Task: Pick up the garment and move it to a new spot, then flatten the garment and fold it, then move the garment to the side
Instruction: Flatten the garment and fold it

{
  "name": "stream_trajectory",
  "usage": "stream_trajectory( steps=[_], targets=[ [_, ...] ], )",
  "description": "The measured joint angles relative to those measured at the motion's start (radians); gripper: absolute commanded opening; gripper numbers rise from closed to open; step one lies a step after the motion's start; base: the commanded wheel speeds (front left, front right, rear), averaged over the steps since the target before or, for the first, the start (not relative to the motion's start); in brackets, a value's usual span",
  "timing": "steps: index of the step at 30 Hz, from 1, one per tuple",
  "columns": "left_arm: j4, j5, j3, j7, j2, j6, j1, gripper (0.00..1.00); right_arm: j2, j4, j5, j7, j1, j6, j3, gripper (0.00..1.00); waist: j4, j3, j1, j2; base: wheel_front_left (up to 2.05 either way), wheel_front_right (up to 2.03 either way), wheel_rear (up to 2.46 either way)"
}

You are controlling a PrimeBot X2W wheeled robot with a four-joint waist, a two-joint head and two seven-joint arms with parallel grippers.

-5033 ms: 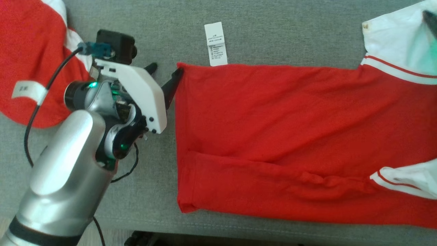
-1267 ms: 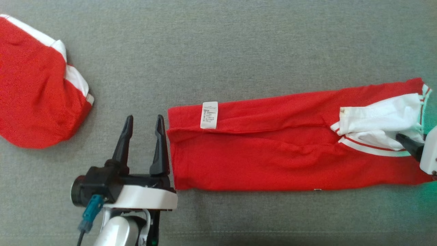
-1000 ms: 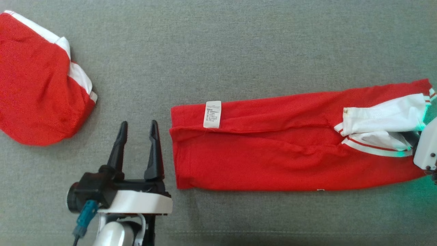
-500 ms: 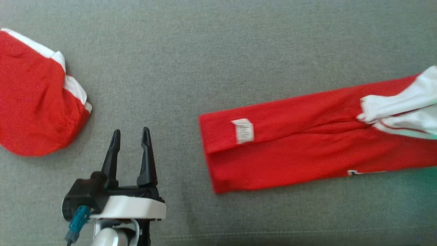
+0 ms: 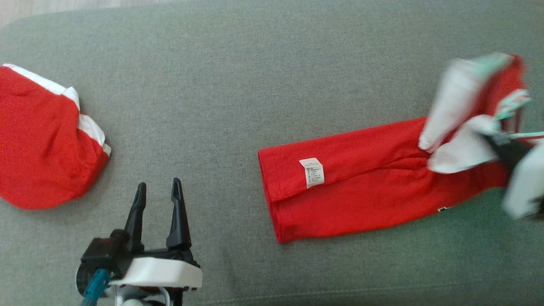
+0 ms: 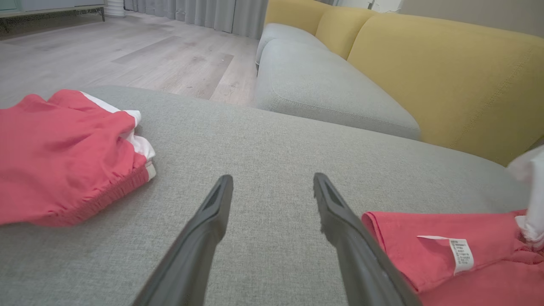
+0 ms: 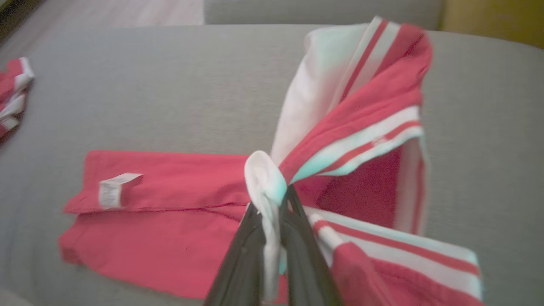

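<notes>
A broad grey cushion [image 5: 272, 63] is serving as the work surface, with a yellow sofa [image 6: 446, 76] and a wooden floor [image 6: 127, 51] lying beyond it. The garment [image 5: 361, 187], red with white trim, is lying on the cushion as a long narrow band, already doubled lengthwise, with its label [image 5: 312, 172] facing up near the hem. The right gripper [image 7: 274, 204] is pinching the white collar [image 7: 261, 178] tightly between its nearly closed fingers and holding that end raised off the cushion, so the striped trim is fanning out above and beside the fingers while the hem end, far from this gripper, is resting flat. Gripping the collar end is probably meant to carry it over toward the hem for a crosswise fold, or to drag the band aside; which one cannot be told. The left gripper [image 5: 158, 183] is standing wide and empty well above the cushion, with the hem close to the right of its fingers but not touching them, seemingly placed there to pin or catch that end. A second red garment [image 5: 38, 140] is lying in a heap well off to its left, apart from the work.
</notes>
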Motion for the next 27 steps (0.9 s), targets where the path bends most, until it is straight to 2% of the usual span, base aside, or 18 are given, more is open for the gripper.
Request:
stream_trajectory(
  steps=[7,8,11,17,27],
  targets=[
    [0.013,-0.011,-0.018,0.0,0.0,0.003,-0.001,1.0,0.138,0.029,-0.019,-0.025,-0.001,0.0,0.293,0.0,0.034,-0.013,0.0,0.0,0.0,0.0,0.0],
    [0.013,-0.011,-0.018,0.0,0.0,0.003,-0.001,1.0,0.138,0.029,-0.019,-0.025,-0.001,0.0,0.293,0.0,0.034,-0.013,0.0,0.0,0.0,0.0,0.0],
    [0.022,-0.018,-0.025,0.0,0.0,0.007,-0.001,1.0,0.199,0.1,-0.042,-0.067,-0.004,0.0,0.369,0.0,0.056,-0.015,0.0,0.0,0.0,0.0,0.0],
    [0.035,-0.022,-0.027,0.0,0.0,0.01,0.0,1.0,0.281,0.216,-0.075,-0.136,-0.054,0.0,0.43,0.0,0.096,-0.018,0.0,0.0,0.0,0.0,0.0],
    [0.044,-0.025,-0.032,0.0,0.0,0.012,0.007,1.0,0.333,0.272,-0.088,-0.186,-0.073,0.0,0.505,0.0,0.107,-0.04,0.0,0.0,0.0,0.0,0.0]
  ],
)
